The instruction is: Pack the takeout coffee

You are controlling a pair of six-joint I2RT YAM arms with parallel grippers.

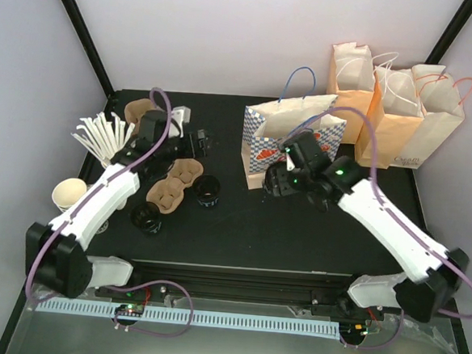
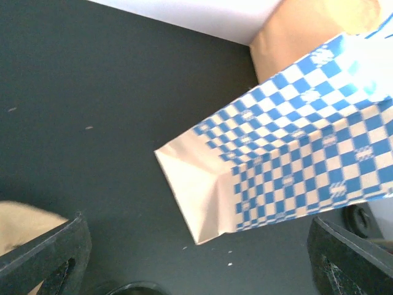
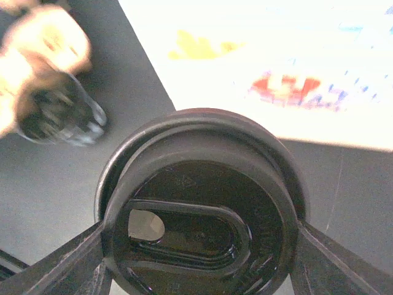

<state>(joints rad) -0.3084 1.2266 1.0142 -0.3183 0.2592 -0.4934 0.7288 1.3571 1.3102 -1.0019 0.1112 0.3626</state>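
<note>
Since the right gripper [image 3: 199, 258] pinches the coffee cup [image 1: 278, 182] only across its lid [image 3: 196, 209], at six o'clock from the checked bag [image 1: 263, 134], the lid could pop off or snag the bag's edge. The left gripper [image 2: 196, 258] gapes wide, empty.

Surface [image 1: 297, 230]: matte black, lightly scuffed.
Walls [image 1: 230, 31]: plain pale lilac-white panels behind the far edge and along both sides.
Posts [image 1: 80, 32]: black, slanting up from the far corners.
Light: bright, even, soft shadows.
</note>
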